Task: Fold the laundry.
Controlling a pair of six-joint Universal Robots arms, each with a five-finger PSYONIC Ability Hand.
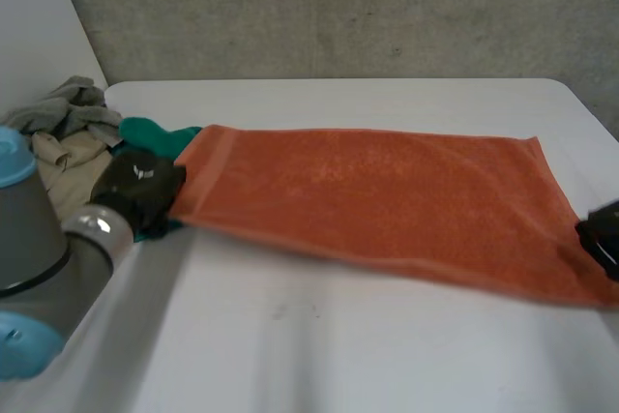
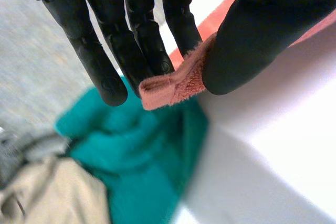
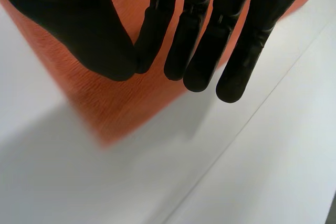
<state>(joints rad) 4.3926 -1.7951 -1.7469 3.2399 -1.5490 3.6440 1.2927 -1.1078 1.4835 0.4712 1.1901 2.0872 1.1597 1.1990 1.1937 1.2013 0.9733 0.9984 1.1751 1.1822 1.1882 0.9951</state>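
An orange towel lies spread flat across the white table, long side running left to right. My left hand is at its near left corner. In the left wrist view that hand pinches the towel's hemmed corner between thumb and straight fingers, just off the table. My right hand is at the towel's right edge, close to the near right corner. In the right wrist view its thumb meets a fingertip above the towel; no cloth shows between them.
A laundry pile sits at the table's left end: a grey garment, a beige one and a teal one, the teal right under my left hand. The table's right edge runs close to my right hand.
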